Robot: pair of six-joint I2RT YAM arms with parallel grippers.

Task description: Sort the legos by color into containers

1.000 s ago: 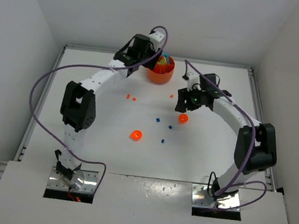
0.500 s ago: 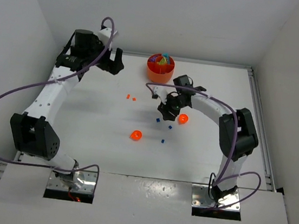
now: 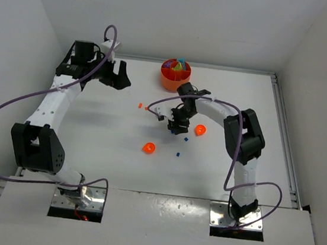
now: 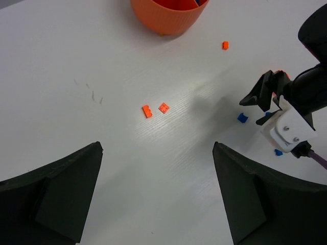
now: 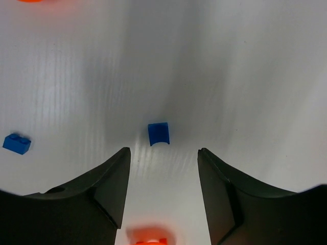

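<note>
Left gripper [image 4: 157, 148]: far left of the orange dish [image 3: 175, 76], spread wide, empty.
Orange pieces [image 4: 163, 107]: two, in front-left of the dish, well apart from it.
Blue brick [image 5: 158, 133]: in front of the dish, just ahead of the right gripper [image 5: 163, 150], parted and empty.
Handling: likely light, stiff, slick; best pinched low across flat sides.
Views: right wrist alone shows brick-to-fingertip alignment; top best shows coloured pieces inside the dish.

Desk [image 4: 76, 61]: white, matt, fine linear grain, a few faint grey scuffs.
Orange dish [image 4: 166, 18]: plastic, outer wall finely ribbed, slight sheen.
Blue brick [image 5: 158, 133]: smooth plastic, low gloss.
Right claw [image 5: 163, 153]: fingers [image 5: 76, 199] black plastic, matt, smooth.
Base plates [image 3: 76, 198]: bare metal, reflective.
Purple cable [image 3: 7, 105]: smooth sheath.
</note>
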